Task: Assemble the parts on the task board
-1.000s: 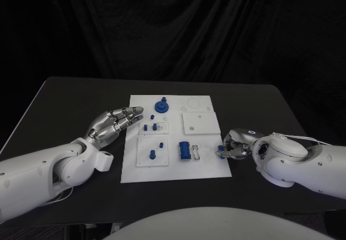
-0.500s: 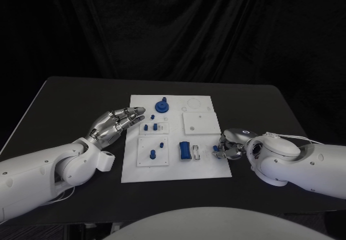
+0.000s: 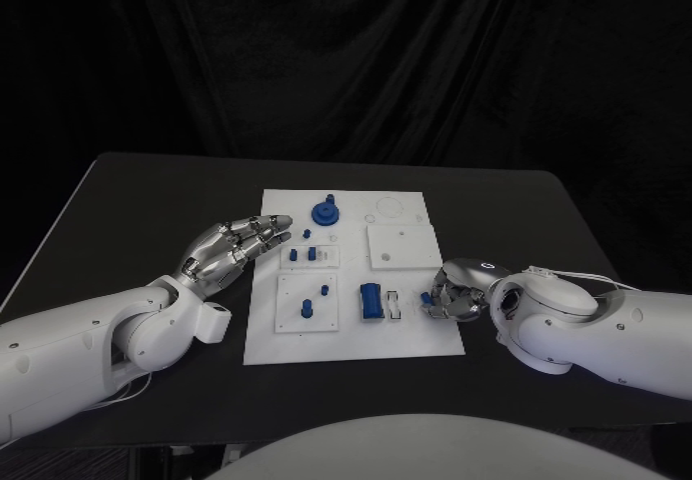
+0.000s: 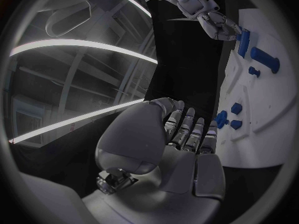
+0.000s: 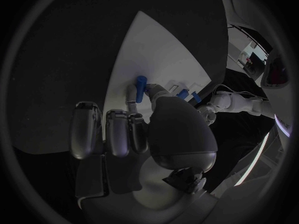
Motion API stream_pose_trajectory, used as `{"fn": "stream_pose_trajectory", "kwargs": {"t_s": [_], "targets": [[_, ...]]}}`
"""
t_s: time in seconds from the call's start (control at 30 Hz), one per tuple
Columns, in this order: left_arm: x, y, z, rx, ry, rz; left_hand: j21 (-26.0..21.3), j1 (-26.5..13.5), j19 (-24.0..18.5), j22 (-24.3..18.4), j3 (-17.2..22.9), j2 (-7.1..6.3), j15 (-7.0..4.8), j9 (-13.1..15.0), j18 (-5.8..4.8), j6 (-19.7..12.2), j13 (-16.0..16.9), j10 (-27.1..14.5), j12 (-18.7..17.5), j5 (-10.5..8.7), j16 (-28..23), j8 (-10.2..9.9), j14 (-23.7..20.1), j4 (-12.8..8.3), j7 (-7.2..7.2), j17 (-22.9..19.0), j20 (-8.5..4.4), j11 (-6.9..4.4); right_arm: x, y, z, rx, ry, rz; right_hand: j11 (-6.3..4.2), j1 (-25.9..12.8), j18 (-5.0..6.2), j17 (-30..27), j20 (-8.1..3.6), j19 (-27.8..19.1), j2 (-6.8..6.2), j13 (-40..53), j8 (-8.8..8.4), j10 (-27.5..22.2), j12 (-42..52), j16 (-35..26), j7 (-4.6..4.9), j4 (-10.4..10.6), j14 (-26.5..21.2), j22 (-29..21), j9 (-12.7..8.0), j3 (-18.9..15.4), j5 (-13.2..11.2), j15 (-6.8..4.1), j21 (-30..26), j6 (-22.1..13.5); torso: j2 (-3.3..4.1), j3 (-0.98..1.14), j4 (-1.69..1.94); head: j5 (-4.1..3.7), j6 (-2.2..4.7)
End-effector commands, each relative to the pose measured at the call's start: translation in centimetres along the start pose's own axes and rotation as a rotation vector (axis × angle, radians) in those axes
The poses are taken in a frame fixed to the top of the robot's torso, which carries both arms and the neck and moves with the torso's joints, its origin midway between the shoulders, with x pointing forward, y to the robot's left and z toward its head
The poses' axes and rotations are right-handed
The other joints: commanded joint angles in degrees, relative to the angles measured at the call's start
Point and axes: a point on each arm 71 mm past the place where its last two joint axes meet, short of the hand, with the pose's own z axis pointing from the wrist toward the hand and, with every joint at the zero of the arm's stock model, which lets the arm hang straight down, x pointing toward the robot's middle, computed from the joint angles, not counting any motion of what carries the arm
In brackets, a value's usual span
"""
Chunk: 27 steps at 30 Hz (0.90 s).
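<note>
You had the white task board (image 3: 353,335) lying in the middle of the black worktop (image 3: 130,200), and everything below is placed against that board.

Your left robot hand (image 3: 231,248) lay just off the board's left edge, released, fingers extended and a little apart, holding nothing; its fingertips (image 3: 277,222) reached the board's left border near the upper end. From the left wrist view the same hand (image 4: 181,139) was stretched flat beside the board (image 4: 261,114), with small blue pegs (image 4: 235,108) just beyond its fingertips.

Your right robot hand (image 3: 454,295) sat at the board's right edge, near its lower half, fingers curled in around a small blue part (image 3: 428,299) pinched at the fingertips. In the right wrist view the hand (image 5: 146,122) held that blue piece (image 5: 141,87) well above the board's surface (image 5: 156,50); it was not yet seated.

On the board, a large blue knobbed part (image 3: 326,212) stood near the top centre. Small blue pegs (image 3: 297,255) stood below it, two more blue pieces (image 3: 307,306) sat on the lower-left raised plate, and a blue block (image 3: 371,300) stood just left of the right hand's part.
</note>
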Motion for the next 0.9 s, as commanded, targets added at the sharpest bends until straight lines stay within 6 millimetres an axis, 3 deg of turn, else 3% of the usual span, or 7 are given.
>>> {"fn": "stream_pose_trajectory", "kwargs": {"t_s": [0.03,0.17,0.2,0.23,0.47,0.53,0.9], "targets": [[0.16,-0.32,0.01,0.058,0.011,-0.016,0.20,-0.21,0.38,-0.03,0.40,0.23,0.17,0.07,-0.74,0.33,0.10,0.11,0.25,0.05,0.28,0.31,0.33,-0.05,2.72,0.09,0.06,0.23,1.13,0.42,-0.25,-0.039,0.053,0.146,0.31,-1.99,-0.42,3.89,0.35,2.66,-1.05,15.06,0.46,6.18,0.16,0.43,-0.16,-7.35,4.13,11.53,-8.97,8.46,1.54,0.15,0.52,0.41,0.00,-0.02,0.00,-0.02,-0.01],[0.20,-0.27,0.06,0.057,0.012,-0.016,0.20,-0.21,0.38,-0.03,0.40,0.23,0.17,0.07,-0.74,0.33,0.10,0.11,0.25,0.05,0.28,0.31,0.33,-0.05,2.72,0.09,0.06,0.23,1.07,0.70,-0.39,-0.062,0.051,0.244,0.34,-4.29,-0.48,4.45,0.38,2.77,-1.18,15.06,0.66,6.18,0.16,0.74,-0.14,-7.09,4.24,11.61,-9.00,9.76,3.93,0.19,0.84,0.35,0.05,0.01,-0.04,-0.03,-0.01],[0.21,-0.25,0.08,0.056,0.013,-0.017,0.20,-0.21,0.38,-0.03,0.40,0.23,0.17,0.07,-0.74,0.33,0.10,0.11,0.25,0.05,0.28,0.31,0.33,-0.05,2.72,0.09,0.06,0.23,1.04,0.75,-0.43,-0.066,0.050,0.265,0.33,-6.01,-0.53,4.92,0.42,2.84,-1.13,15.06,0.73,6.18,0.16,0.98,-0.17,-6.60,4.32,11.67,-9.10,10.43,6.15,0.20,1.07,0.37,0.05,0.02,-0.05,-0.01,-0.01],[0.22,-0.24,0.09,0.056,0.013,-0.017,0.20,-0.21,0.38,-0.03,0.40,0.23,0.17,0.07,-0.74,0.33,0.10,0.11,0.25,0.05,0.28,0.31,0.33,-0.05,2.72,0.09,0.06,0.23,1.02,0.81,-0.47,-0.068,0.050,0.292,0.36,-6.75,-0.55,5.14,0.39,2.88,-1.06,15.06,0.72,6.18,0.16,1.09,-0.13,-6.43,4.36,11.71,-9.18,10.74,6.74,0.19,1.22,0.34,0.05,0.03,-0.08,0.06,-0.01],[0.27,-0.16,0.17,0.053,0.015,-0.018,0.20,-0.21,0.38,-0.03,0.40,0.23,0.17,0.07,-0.74,0.33,0.10,0.11,0.25,0.05,0.28,0.31,0.33,-0.05,2.72,0.09,0.06,0.23,0.89,1.05,-0.58,-0.074,0.053,0.431,0.45,-8.58,-0.53,5.26,0.42,2.85,-0.81,15.06,0.43,6.18,0.16,1.20,0.01,-6.13,4.37,11.67,-9.62,11.59,7.62,0.25,1.19,0.04,0.15,0.08,0.00,0.06,-0.01],[0.29,-0.15,0.19,0.052,0.016,-0.018,0.20,-0.27,0.40,-0.04,0.43,0.23,0.23,0.05,-0.81,0.22,0.09,0.15,0.27,-0.06,0.29,0.26,0.34,-0.02,2.76,0.08,0.06,0.31,0.89,1.12,-0.57,-0.076,0.055,0.455,0.55,-9.74,-0.59,5.76,0.47,2.92,-0.77,15.06,0.34,6.18,0.16,1.44,0.11,-6.00,4.45,11.74,-9.85,11.63,9.65,0.34,1.46,-0.05,0.13,0.02,0.12,-0.05,-0.01],[0.36,-0.09,0.29,0.050,0.019,-0.020,0.20,-0.27,0.40,-0.04,0.43,0.23,0.23,0.05,-0.81,0.22,0.09,0.15,0.27,-0.06,0.29,0.26,0.34,-0.02,2.76,0.08,0.06,0.31,1.03,1.15,-0.20,-0.068,0.072,0.494,0.71,-10.97,-0.64,6.30,0.57,2.98,-0.34,15.06,0.09,6.18,0.16,1.70,0.28,-5.80,4.54,11.81,-10.21,11.33,9.51,0.47,1.72,-0.41,0.12,-0.05,0.00,0.03,-0.01]]}}
